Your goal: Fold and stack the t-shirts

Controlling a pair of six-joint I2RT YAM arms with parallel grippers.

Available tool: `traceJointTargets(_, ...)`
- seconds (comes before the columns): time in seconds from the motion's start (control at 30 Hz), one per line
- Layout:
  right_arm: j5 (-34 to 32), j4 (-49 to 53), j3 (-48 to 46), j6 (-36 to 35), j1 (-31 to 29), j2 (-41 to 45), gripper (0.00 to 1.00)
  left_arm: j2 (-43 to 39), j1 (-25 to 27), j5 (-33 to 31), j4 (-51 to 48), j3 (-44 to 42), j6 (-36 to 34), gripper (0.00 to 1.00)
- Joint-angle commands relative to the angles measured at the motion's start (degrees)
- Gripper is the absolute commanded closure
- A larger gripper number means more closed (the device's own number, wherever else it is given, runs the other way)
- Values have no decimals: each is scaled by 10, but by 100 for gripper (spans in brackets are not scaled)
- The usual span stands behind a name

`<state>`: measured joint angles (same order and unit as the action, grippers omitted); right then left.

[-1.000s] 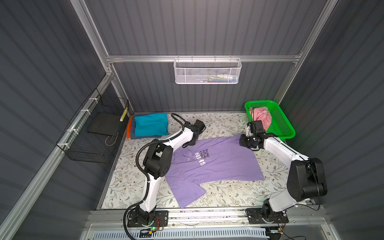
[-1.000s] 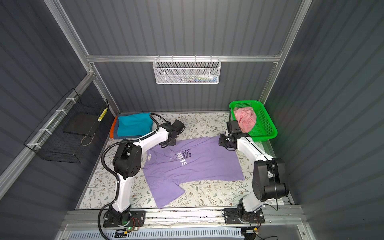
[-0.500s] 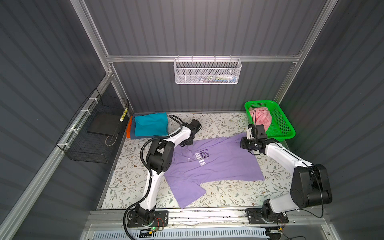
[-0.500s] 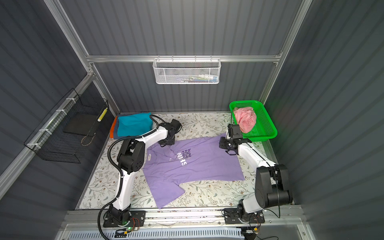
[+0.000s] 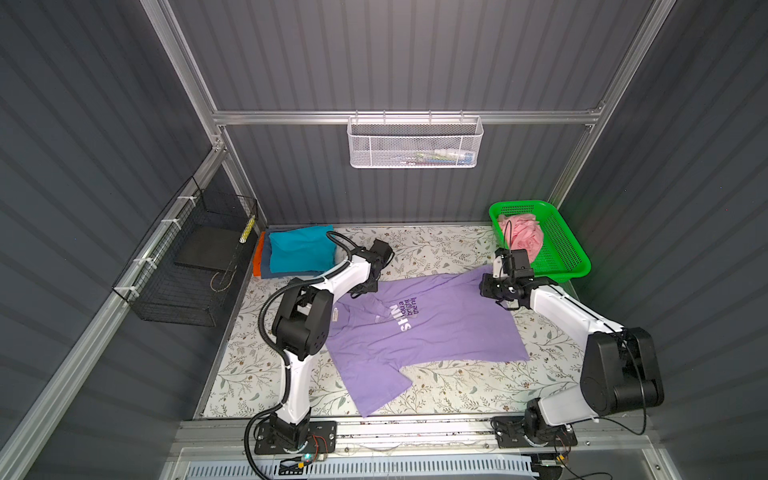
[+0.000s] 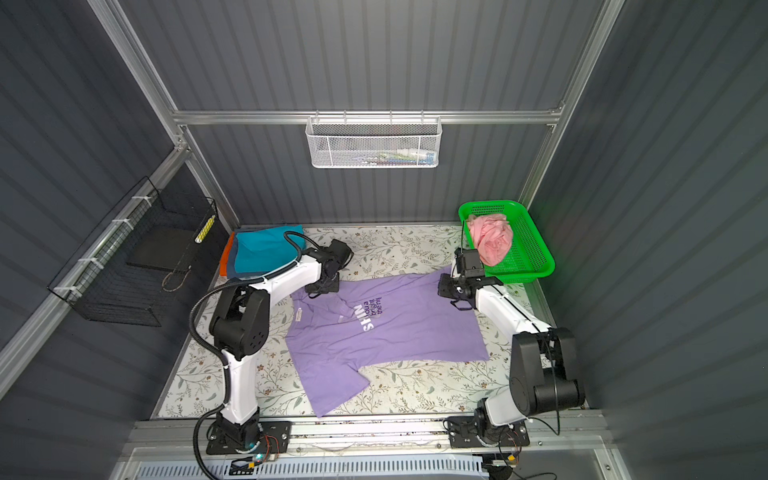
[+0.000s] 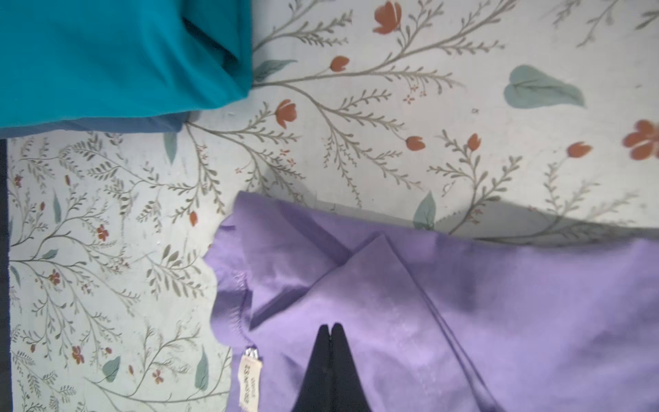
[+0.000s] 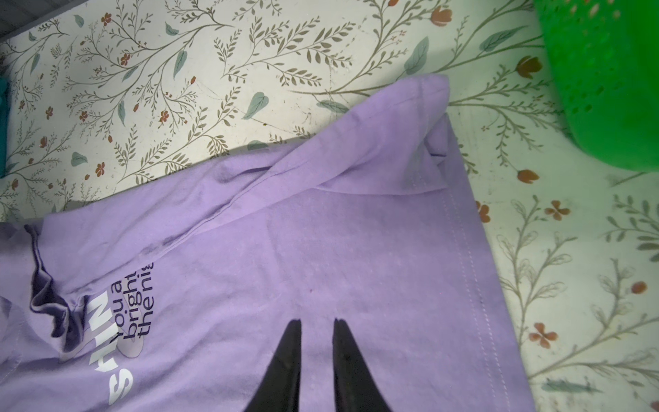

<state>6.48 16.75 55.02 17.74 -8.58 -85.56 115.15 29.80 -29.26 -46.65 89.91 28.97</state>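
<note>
Off the far-left corner of the lavender t-shirt (image 5: 440, 336), which is spread on the floral mat (image 5: 457, 399), a teal t-shirt (image 5: 301, 251) is stacked folded. The left gripper (image 7: 331, 325) is closed together on the lavender t-shirt by its neck label. The right gripper (image 8: 317, 323) is held slightly apart over its hem. Beyond that hem, a pink t-shirt (image 5: 524, 237) is bundled in the green basket (image 5: 575, 266).

Left hand (image 7: 331, 326) is closed tight; right hand (image 8: 317, 323) stands slightly parted.

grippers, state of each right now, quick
left gripper: closed, tips on the lavender t-shirt; whether cloth is pinched cannot be told
right gripper: slightly open over the same shirt, holding nothing
</note>
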Motion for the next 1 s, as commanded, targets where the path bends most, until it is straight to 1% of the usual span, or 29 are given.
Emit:
traceJointTargets(0.0, 5, 3, 6, 1, -4, 1, 79, -46, 1, 12, 8, -44, 23, 100)
traceJointTargets(0.1, 7, 3, 10, 3, -6, 0, 79, -61, 1, 19, 30, -70, 21, 100)
traceJointTargets(0.13, 7, 3, 11, 3, -7, 0, 79, -58, 1, 22, 32, -67, 17, 92)
traceJointTargets(0.17, 8, 4, 13, 2, -8, -1, 79, -51, 1, 24, 32, -61, 14, 74)
traceJointTargets(0.2, 7, 5, 13, 2, -9, -1, 79, -45, 0, 27, 33, -53, 11, 61)
traceJointTargets(0.23, 6, 5, 13, 2, -9, -1, 79, -37, -1, 30, 37, -44, 7, 51)
traceJointTargets(0.27, 4, 5, 12, 1, -10, -1, 79, -30, -3, 36, 42, -37, 3, 47)
traceJointTargets(0.33, 3, 5, 11, -1, -10, -3, 79, -8, -10, 57, 51, -15, -4, 44)
traceJointTargets(0.43, 1, 6, 10, -3, -10, -7, 79, 35, -26, 82, 52, 24, -11, 42)
traceJointTargets(0.53, 1, 6, 11, -3, -10, -13, 79, 62, -43, 107, 56, 43, -11, 42)
traceJointTargets(0.6, 1, 6, 12, -3, -10, -15, 79, 72, -51, 114, 60, 48, -11, 42)
traceJointTargets(0.7, 4, 4, 14, -1, -10, -21, 79, 83, -59, 116, 62, 50, -13, 46)
traceJointTargets(0.83, 7, 5, 19, 1, -11, -30, 79, 98, -68, 127, 60, 51, -13, 46)
traceJointTargets(0.9, 6, 4, 20, 2, -12, -32, 79, 100, -69, 132, 64, 47, -13, 53)
traceJointTargets(0.97, 6, 5, 21, 3, -13, -34, 80, 98, -69, 137, 68, 42, -10, 67)
